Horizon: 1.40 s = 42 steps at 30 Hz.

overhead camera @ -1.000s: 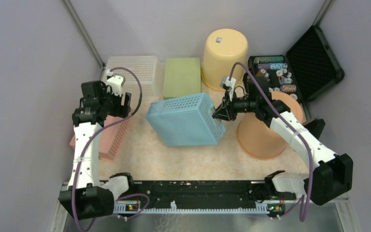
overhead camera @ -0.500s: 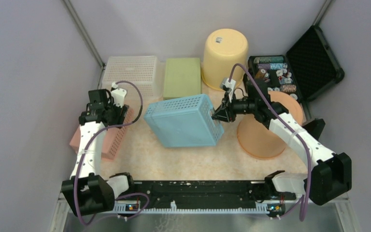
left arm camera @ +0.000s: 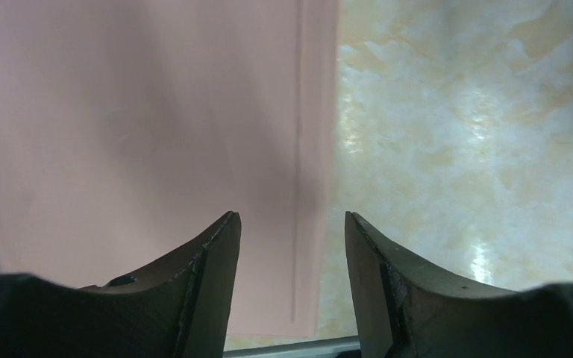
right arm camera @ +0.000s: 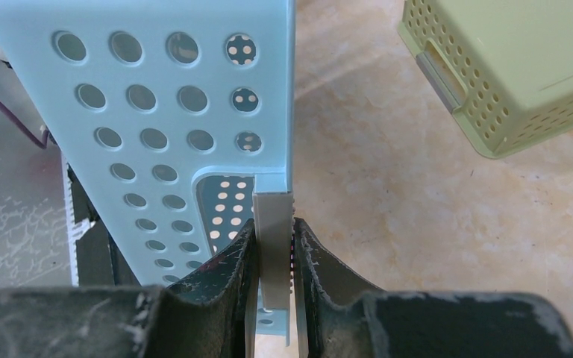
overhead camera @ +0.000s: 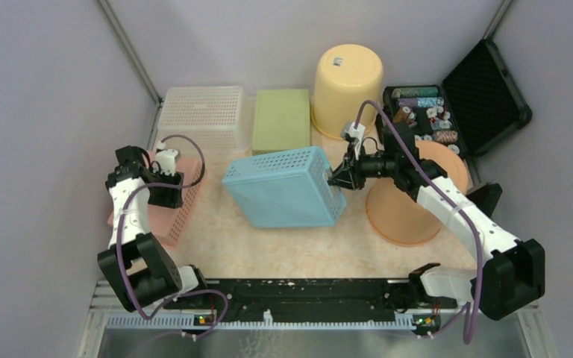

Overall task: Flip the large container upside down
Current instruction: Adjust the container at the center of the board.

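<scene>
The large container (overhead camera: 283, 186) is a light blue perforated basket, tipped on its side in the middle of the table with its solid bottom facing up and toward me. My right gripper (overhead camera: 336, 179) is shut on its right rim; in the right wrist view the fingers (right arm camera: 231, 261) pinch the grey rim strip (right arm camera: 274, 224) beside the blue holed wall (right arm camera: 171, 112). My left gripper (overhead camera: 168, 195) hangs at the far left over a pink basket (overhead camera: 166, 224), well apart from the blue one. Its jaws (left arm camera: 291, 216) are open with nothing between them above the pink surface (left arm camera: 134, 127).
Along the back stand a white mesh basket (overhead camera: 201, 112), a green basket (overhead camera: 281, 118) and an upturned yellow bucket (overhead camera: 347, 78). An orange bucket (overhead camera: 406, 212) lies under my right arm. An open black case (overhead camera: 448, 112) with spools is at the back right.
My left arm has moved down and toward the front and its jaws have narrowed. The blue container and my right gripper have hardly moved.
</scene>
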Tool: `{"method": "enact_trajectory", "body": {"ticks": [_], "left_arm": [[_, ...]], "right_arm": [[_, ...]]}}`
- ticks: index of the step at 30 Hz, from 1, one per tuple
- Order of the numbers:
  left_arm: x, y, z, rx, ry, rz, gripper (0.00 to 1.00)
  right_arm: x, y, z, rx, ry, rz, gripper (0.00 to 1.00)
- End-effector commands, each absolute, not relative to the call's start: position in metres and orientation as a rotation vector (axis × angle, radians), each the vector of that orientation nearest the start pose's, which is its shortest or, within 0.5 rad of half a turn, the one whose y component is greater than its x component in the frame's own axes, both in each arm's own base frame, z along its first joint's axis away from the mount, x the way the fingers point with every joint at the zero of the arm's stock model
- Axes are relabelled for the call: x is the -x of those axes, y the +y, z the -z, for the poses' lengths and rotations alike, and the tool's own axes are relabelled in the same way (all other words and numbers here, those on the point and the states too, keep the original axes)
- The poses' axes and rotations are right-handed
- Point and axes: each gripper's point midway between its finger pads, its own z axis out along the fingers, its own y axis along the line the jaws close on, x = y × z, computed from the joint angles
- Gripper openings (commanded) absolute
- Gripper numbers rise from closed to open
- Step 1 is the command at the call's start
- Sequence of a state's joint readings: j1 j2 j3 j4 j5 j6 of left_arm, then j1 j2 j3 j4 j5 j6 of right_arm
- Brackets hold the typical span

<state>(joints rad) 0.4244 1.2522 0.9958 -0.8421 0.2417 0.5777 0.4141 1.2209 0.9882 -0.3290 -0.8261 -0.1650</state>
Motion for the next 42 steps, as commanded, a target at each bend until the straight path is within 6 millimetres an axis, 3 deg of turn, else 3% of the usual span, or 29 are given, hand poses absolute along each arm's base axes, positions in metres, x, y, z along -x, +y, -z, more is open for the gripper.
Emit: {"method": "enact_trajectory", "body": {"ticks": [1, 11, 20, 29, 34, 42], "left_arm": [[-0.255, 0.060, -0.119, -0.324, 2.594, 0.281, 0.60], [-0.251, 0.040, -0.100, -0.311, 2.631, 0.490, 0.60], [-0.271, 0.026, -0.118, -0.243, 2.558, 0.644, 0.60], [-0.274, 0.006, -0.132, -0.214, 2.491, 0.817, 0.60], [-0.280, 0.005, -0.143, -0.222, 2.447, 0.807, 0.60], [-0.293, 0.003, -0.178, -0.262, 2.309, 0.748, 0.65]], "right_arm": [[-0.253, 0.241, -0.249, 1.055, 1.706, -0.973, 0.00], [-0.256, 0.231, -0.263, 1.024, 1.676, -0.937, 0.00], [-0.256, 0.231, -0.261, 1.020, 1.690, -0.958, 0.00], [-0.259, 0.236, -0.250, 0.962, 1.777, -1.029, 0.00], [-0.266, 0.239, -0.242, 0.915, 1.833, -1.059, 0.00], [-0.273, 0.242, -0.230, 0.874, 1.889, -1.082, 0.00]]}}
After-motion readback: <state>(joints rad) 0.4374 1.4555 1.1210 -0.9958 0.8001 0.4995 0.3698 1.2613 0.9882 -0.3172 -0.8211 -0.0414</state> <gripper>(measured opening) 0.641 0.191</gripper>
